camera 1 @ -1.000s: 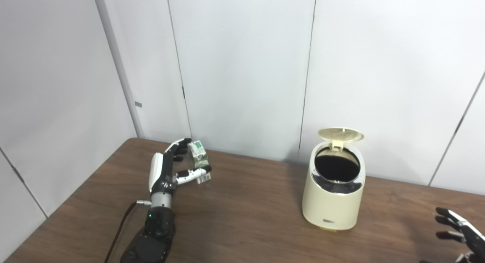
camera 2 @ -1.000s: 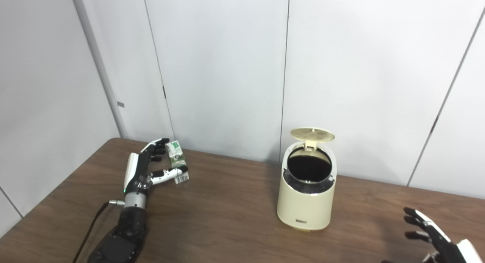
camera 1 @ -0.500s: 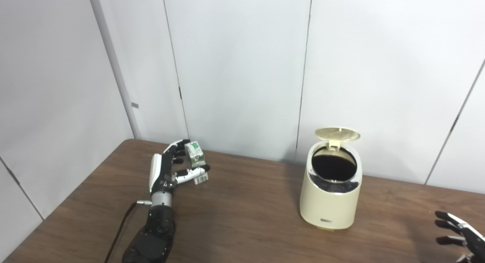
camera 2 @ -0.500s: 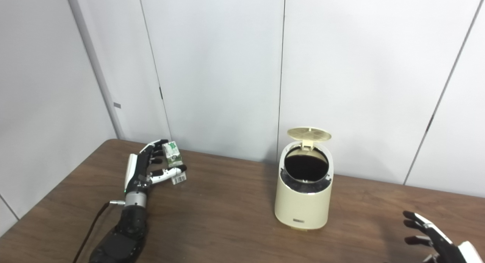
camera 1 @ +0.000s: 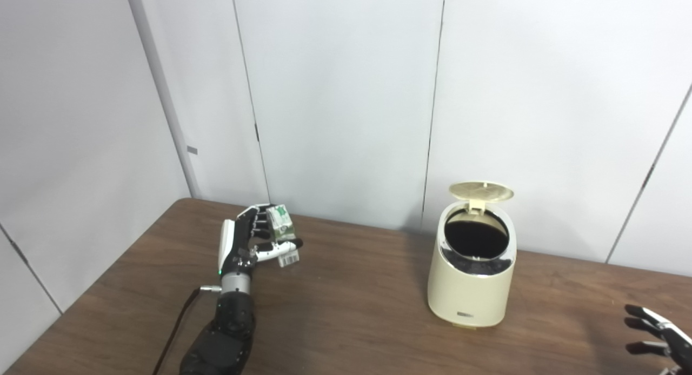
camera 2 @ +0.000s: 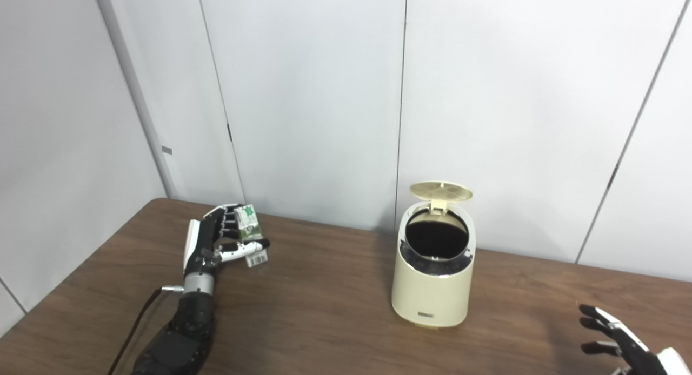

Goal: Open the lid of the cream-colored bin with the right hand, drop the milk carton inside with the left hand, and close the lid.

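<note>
The cream-colored bin (camera 1: 469,288) stands on the brown table (camera 1: 346,321), right of the middle. Its round lid (camera 1: 481,190) is tipped up at the back and the dark inside shows. My left hand (camera 1: 246,244) is at the far left of the table, shut on the small green and white milk carton (camera 1: 283,232), with fingers behind it and the thumb across its front. The carton is upright, well to the left of the bin. My right hand (camera 2: 621,342) is open with fingers spread, low at the bottom right corner, apart from the bin.
White wall panels (camera 1: 346,94) stand right behind the table's far edge. A black cable (camera 1: 175,326) runs along my left forearm. Bare tabletop lies between the carton and the bin.
My left hand's fingers have closed round the carton and the hand has shifted slightly right. My right hand has dropped lower toward the bottom right corner. The bin and lid have not moved.
</note>
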